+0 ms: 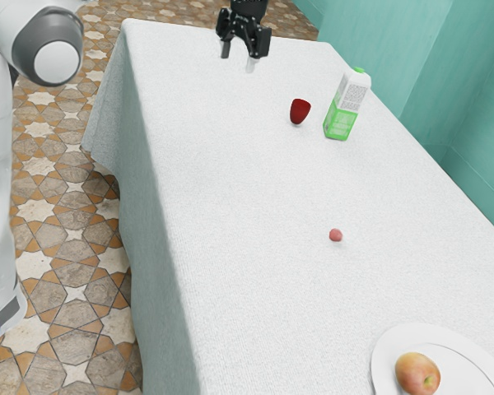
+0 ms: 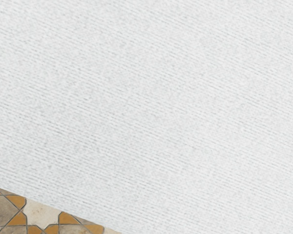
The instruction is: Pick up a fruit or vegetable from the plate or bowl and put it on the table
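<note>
The gripper [image 1: 240, 54] is at the far end of the table in the exterior view, above the cloth, its fingers apart with nothing seen between them. A white plate [image 1: 383, 369], cut off by the exterior view's lower right corner, holds a red-yellow apple-like fruit [image 1: 417, 374]. The gripper is far from both. On the white-covered table [image 1: 247, 206], a small round reddish fruit-like thing [image 1: 336, 235] lies apart from the plate. The tablecloth [image 2: 151, 107] lies under my hand in the wrist view.
A dark red cup-like object [image 1: 300, 111] stands beside a green and white carton [image 1: 347, 105], between the gripper and the small reddish thing. The table's edge borders patterned floor tiles [image 2: 41, 213]. A teal wall [image 1: 453, 90] runs along the exterior view's right.
</note>
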{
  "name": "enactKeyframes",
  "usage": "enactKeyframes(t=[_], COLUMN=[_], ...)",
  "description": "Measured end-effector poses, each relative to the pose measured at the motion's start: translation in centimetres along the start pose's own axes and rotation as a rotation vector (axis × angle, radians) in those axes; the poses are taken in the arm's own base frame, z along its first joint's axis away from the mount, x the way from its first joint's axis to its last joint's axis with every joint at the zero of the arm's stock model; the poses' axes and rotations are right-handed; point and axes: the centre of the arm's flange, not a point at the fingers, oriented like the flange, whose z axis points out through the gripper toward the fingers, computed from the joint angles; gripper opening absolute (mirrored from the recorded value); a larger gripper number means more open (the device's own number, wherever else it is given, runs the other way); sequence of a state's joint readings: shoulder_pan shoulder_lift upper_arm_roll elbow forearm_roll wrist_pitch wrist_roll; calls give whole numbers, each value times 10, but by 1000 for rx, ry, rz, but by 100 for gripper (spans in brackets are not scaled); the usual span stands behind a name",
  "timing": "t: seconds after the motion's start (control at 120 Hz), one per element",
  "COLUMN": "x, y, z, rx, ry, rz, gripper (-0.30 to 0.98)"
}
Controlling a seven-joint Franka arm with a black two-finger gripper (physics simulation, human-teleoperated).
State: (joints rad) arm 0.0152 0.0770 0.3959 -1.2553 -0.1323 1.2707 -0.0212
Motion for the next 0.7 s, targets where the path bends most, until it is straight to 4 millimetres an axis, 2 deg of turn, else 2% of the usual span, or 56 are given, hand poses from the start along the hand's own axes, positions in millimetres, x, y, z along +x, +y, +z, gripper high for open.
enactKeyframes(t=[0.1, 0.242, 0.267, 0.3, 0.325, 0.358, 0.4, 0.433, 0.492, 0.55, 0.583, 0.633, 0.675, 0.7], x=[7, 11, 3, -27, -48, -64, -76, -76, -71, -79, -82, -78, -65, -52], y=[15, 7, 9, 20, 32, 50, 76, 99, 148, 190, 202, 211, 223, 235], z=[-5, -14, -38, -99, -131, -151, -160, -156, -137, -124, -121, -114, -97, -80], rx=[-2, -6, -4, 2, 16, 36, 55, 80, 119, 141, 150, 165, 177, 182], ry=[64, 124, 175, 313, 388, 442, 471, 471, 442, 427, 423, 417, 395, 369], rz=[24, 5, 11, 41, 68, 107, 171, 222, 322, 420, 459, 492, 521, 542], gripper=[67, 67, 67, 67, 67, 67, 67, 67, 66, 66, 66, 66, 66, 66])
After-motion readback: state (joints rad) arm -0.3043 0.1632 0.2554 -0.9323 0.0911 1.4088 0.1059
